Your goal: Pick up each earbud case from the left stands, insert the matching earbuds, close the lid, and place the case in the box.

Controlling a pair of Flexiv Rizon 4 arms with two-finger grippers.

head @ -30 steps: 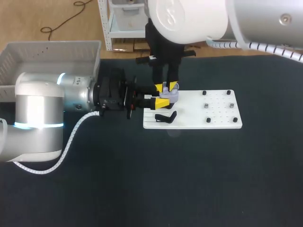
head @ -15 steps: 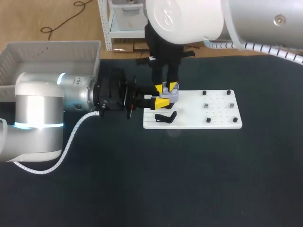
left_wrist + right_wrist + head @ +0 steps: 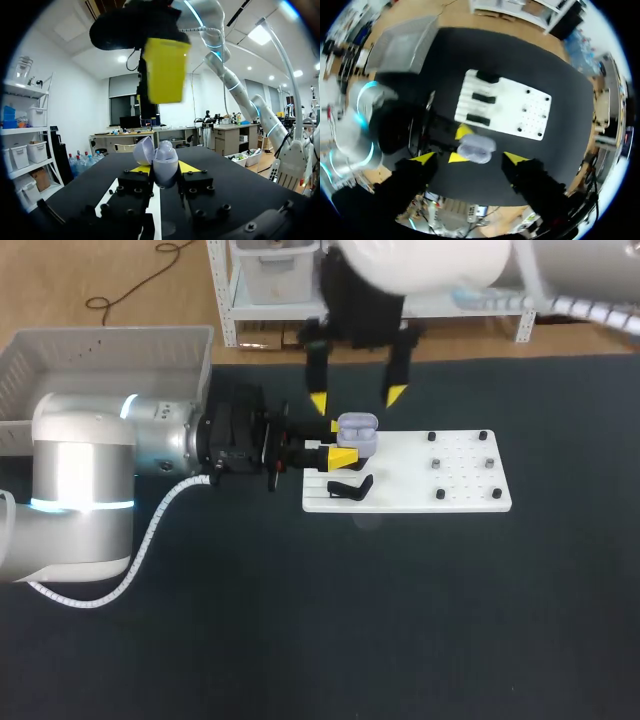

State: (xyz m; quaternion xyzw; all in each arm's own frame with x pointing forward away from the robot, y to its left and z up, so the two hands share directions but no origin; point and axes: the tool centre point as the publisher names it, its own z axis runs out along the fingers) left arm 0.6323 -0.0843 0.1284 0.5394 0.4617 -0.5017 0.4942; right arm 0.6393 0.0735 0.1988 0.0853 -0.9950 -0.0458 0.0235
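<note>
Your left gripper (image 3: pixel 340 443) clamps the lilac earbud case (image 3: pixel 357 432) between its 2 fingers (image 3: pixel 343 456), steadying it so your right gripper (image 3: pixel 357 398), spread empty above, can work it.

Case (image 3: pixel 358 432) glossy plastic; board (image 3: pixel 410 487) smooth, prob. plastic; table (image 3: pixel 300 620) matt cloth.

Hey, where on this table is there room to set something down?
The table is bare on the robot's side of the white board and to its right. Crowded: the board's left end, where the left gripper holds the earbud case under the open right gripper.
</note>
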